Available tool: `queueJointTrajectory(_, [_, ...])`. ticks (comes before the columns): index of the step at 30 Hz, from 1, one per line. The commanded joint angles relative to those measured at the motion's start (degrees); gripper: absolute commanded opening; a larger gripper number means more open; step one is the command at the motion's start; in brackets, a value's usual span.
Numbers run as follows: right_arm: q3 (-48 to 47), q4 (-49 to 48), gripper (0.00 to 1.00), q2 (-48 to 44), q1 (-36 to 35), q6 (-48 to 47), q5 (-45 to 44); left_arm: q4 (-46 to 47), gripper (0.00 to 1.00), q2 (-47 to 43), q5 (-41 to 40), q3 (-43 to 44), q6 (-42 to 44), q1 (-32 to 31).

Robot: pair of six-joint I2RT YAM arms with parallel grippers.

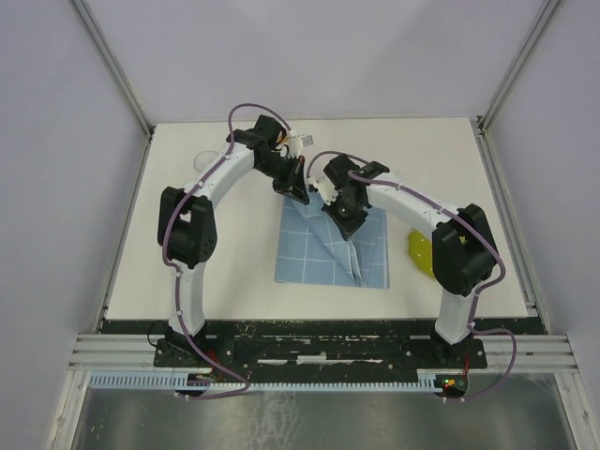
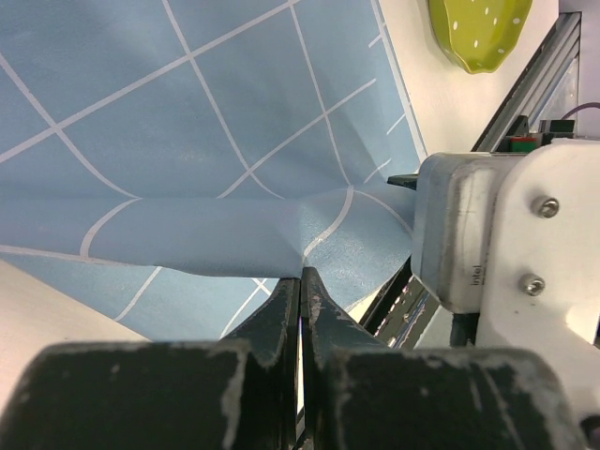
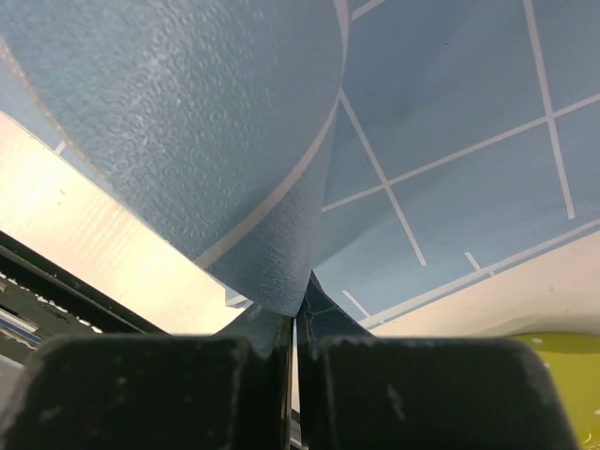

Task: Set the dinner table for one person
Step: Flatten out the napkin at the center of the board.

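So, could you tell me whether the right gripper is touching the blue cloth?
Touching. The right wrist view shows the right gripper shut on a raised fold of the blue cloth, with the fabric pinched between its fingertips.

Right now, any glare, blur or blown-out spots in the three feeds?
Top external: even, soft light, faint shadows, all sharp. Left wrist: blue cloth crisp, no glare. Right wrist: table strip beside the cloth washed out bright; cloth texture sharp up close.

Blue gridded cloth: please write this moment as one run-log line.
left gripper: shut on cloth | right gripper: shut on cloth | cloth: creased, partly raised off dinner table | green plate: right of cloth, untouched
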State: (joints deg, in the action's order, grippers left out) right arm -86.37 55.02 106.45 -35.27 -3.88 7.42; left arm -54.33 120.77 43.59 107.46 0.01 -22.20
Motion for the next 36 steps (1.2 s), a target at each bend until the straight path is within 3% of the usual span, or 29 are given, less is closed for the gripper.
queueJointTrajectory(1, [-0.73, -0.80, 0.02, -0.02, -0.36, -0.04, -0.99, 0.57, 0.03, -4.21, 0.27, 0.80, 0.32, 0.27])
queueJointTrajectory(7, [-2.98, 2.97, 0.02, -3.07, -0.35, -3.33, -7.51, -0.34, 0.03, -5.03, -0.24, 1.01, 1.47, 0.74])
queueJointTrajectory(8, [-4.91, 4.67, 0.02, -3.40, -0.38, -4.44, -9.34, -0.67, 0.08, -5.18, -0.44, 1.07, 2.07, 0.83])
queueJointTrajectory(11, [-9.59, 7.33, 0.02, -4.92, -0.38, -8.53, -13.30, -2.54, 0.47, -5.23, -2.11, 1.16, 4.39, 1.29])
queueJointTrajectory(14, [-12.64, 8.11, 0.02, -5.69, -0.34, -11.45, -16.90, -4.62, 0.59, -5.28, -5.04, 1.22, 6.71, 2.49])
queueJointTrajectory(25, [-9.96, 1.70, 0.02, -5.21, 0.38, -18.24, -25.62, -11.37, 0.61, -9.52, -13.68, 3.22, 12.65, 11.29])
queueJointTrajectory(30, [-14.15, -3.03, 0.02, -2.61, 3.33, -20.49, -28.87, -16.18, 0.61, -10.56, -14.98, 6.02, 14.28, 15.58])
queueJointTrajectory(36, [-17.12, -14.37, 0.02, 0.08, 5.60, -25.85, -36.04, -18.10, 0.60, -14.18, -17.51, 2.44, 17.77, 17.25])
